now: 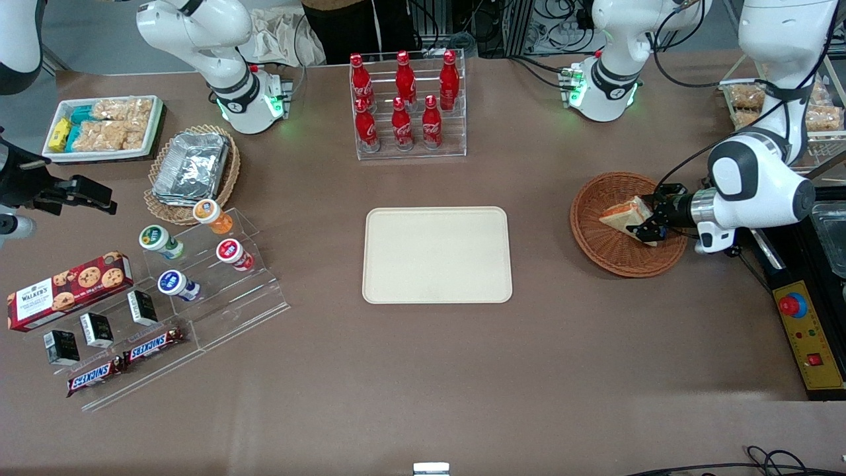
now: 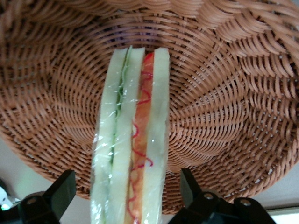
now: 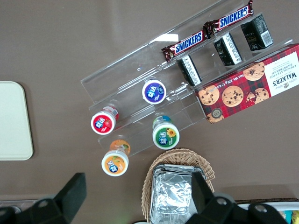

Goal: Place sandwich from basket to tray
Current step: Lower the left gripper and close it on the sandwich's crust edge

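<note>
1. Cream plastic tray point(image 1: 437, 255): lies flat mid-table, nothing on it.
2. Reddish woven basket point(image 1: 611, 254): sits toward the working arm's end, well apart from the tray; it holds the film-wrapped sandwich point(image 2: 131, 140), cut edge showing green and red filling.
3. Gripper point(image 1: 650, 221): reaches low over the basket, jaws spread, one black finger point(image 2: 58, 193) on each side of the sandwich, a gap between each and the wedge.
4. Clear rack point(image 1: 410, 153): holds six red bottles point(image 1: 401, 125), farther from the front camera than the tray.

Probably lab: cables point(image 1: 562, 20); emergency-stop box point(image 1: 809, 337)
</note>
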{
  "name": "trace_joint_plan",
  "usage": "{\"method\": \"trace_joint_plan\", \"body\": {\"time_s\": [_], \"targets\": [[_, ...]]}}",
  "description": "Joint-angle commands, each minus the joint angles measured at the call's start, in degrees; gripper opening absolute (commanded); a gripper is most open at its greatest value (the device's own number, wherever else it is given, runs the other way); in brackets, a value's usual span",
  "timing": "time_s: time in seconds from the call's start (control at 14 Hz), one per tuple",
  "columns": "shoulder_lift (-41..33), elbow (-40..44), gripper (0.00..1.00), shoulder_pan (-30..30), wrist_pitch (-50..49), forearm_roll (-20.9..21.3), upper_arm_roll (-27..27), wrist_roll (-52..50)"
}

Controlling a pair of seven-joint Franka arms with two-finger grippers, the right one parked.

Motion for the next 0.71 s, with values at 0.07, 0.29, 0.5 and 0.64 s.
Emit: {"method": "trace_joint_plan", "body": {"time_s": [0.07,0.29,0.5,0.64], "targets": [[-0.2,0.0,0.79,-0.3,0.5,-0.8,-0.1,-0.9],[-0.3,0.3,0.32,-0.3,0.3,-0.9,-0.1,-1.0],[-1.2,0.5,0.28,-0.3,-0.4,-0.9,-0.2,-1.1],[-1.9,0.9,0.21,-0.3,-1.4,-0.8,-0.2,-1.1]]}}
